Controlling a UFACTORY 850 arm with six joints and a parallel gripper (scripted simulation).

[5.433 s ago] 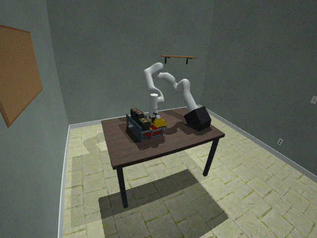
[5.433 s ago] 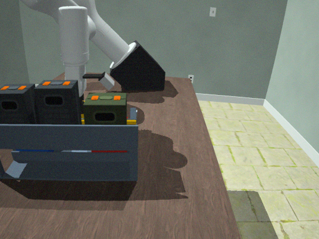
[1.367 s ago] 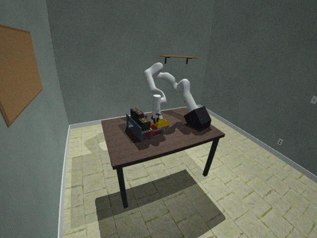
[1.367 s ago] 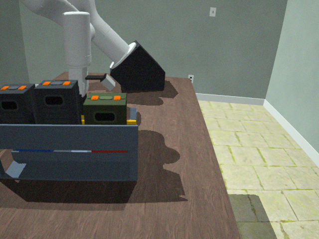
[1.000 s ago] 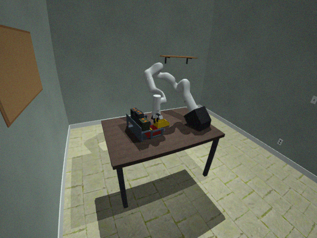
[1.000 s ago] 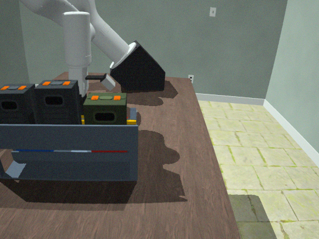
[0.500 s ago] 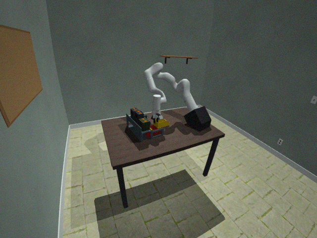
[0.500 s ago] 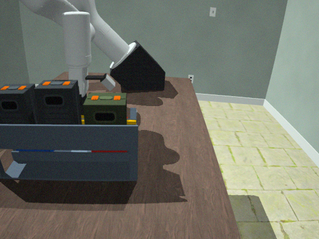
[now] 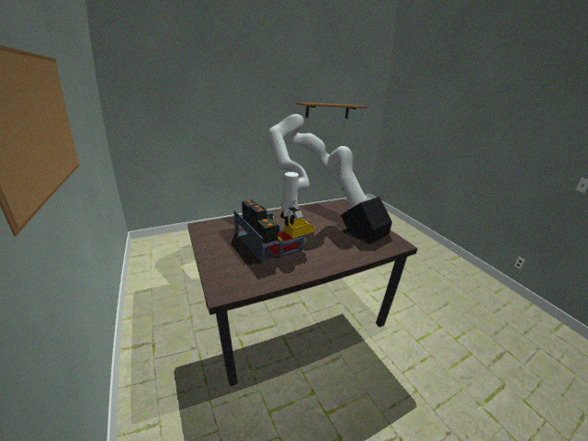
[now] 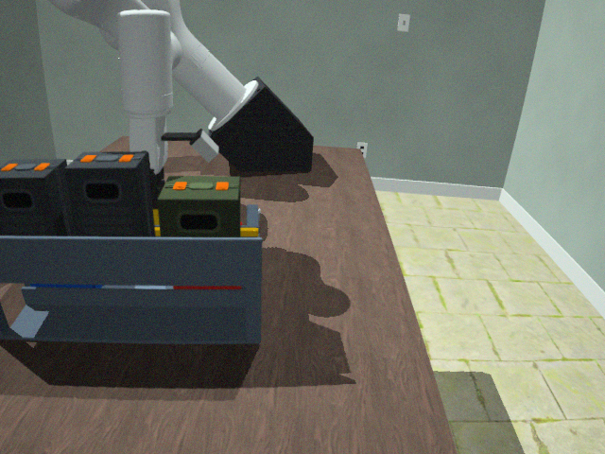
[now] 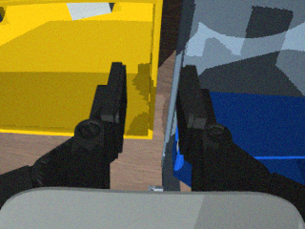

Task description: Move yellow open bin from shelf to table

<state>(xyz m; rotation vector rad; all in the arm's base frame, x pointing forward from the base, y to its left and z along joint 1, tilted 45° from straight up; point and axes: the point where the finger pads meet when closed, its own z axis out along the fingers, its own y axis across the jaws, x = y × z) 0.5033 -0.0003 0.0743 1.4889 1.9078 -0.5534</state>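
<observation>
The yellow open bin [image 9: 299,229] sits low beside the grey shelf [image 9: 265,242], on the side toward the robot base. In the wrist view the yellow bin [image 11: 76,57] fills the left half, with a grey part [image 11: 90,10] inside it. My gripper [image 11: 152,83] points straight down over the bin's right wall. One finger is inside the bin and the other is outside, over the shelf [image 11: 248,45]. A gap shows on both sides of the wall, so the fingers are open. In the exterior view only yellow edges [image 10: 249,232] show behind a green box [image 10: 199,205].
Two black lidded boxes [image 10: 107,193] and the green one sit on top of the shelf. The black robot base [image 9: 367,219] stands at the table's far right.
</observation>
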